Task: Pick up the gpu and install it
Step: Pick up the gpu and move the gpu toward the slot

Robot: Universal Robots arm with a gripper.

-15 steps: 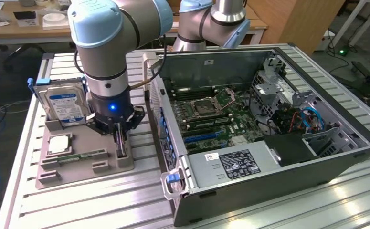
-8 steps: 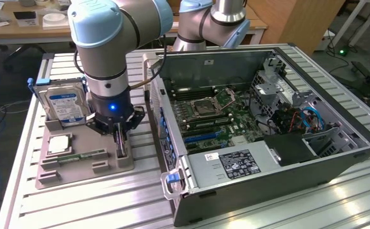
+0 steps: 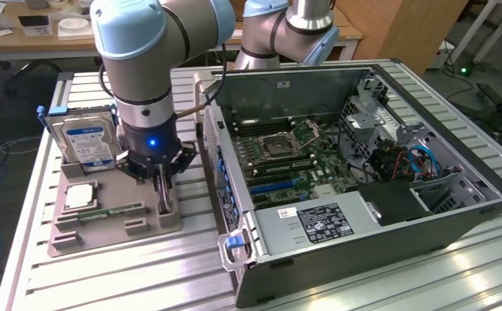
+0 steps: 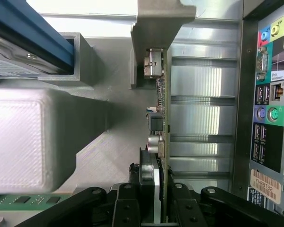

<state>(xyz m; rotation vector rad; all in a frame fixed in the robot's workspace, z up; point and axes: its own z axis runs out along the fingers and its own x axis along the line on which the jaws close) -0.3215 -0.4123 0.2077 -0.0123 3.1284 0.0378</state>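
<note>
- While the gripper (image 3: 160,173) is standing upright over the grey holder tray (image 3: 113,234), its fingers (image 4: 125,201) are clamping the gpu (image 4: 163,111) from both faces, as the wrist view is showing edge-on.
- The gpu (image 3: 162,197) is standing on edge in a slot at the tray's side nearest the computer case (image 3: 380,214). Its lower edge appears to be sitting in that slot, which suggests the pick-up step is under way.
- The card's metal bracket (image 4: 157,28) is lying at the end farthest from the fingers, so the grip is sitting near one end rather than mid-length. The far end is therefore likely to sag or swing.
- For a clean pick-up, the card is best drawn straight along the slot, with the wrist held square. Any tilt is risking a jam against the slot walls.
- The hard drive (image 3: 82,139), the processor (image 3: 79,196) and the memory stick (image 3: 108,212) are occupying the same tray on the side away from the case and should not be touched.
- The case's rear port panel (image 4: 269,94) is running across a wide strip of open worktop from the card, so sideways clearance there is looking ample.
- The tray is resting on the slatted worktop (image 3: 103,282) and may be free to shift.
</note>
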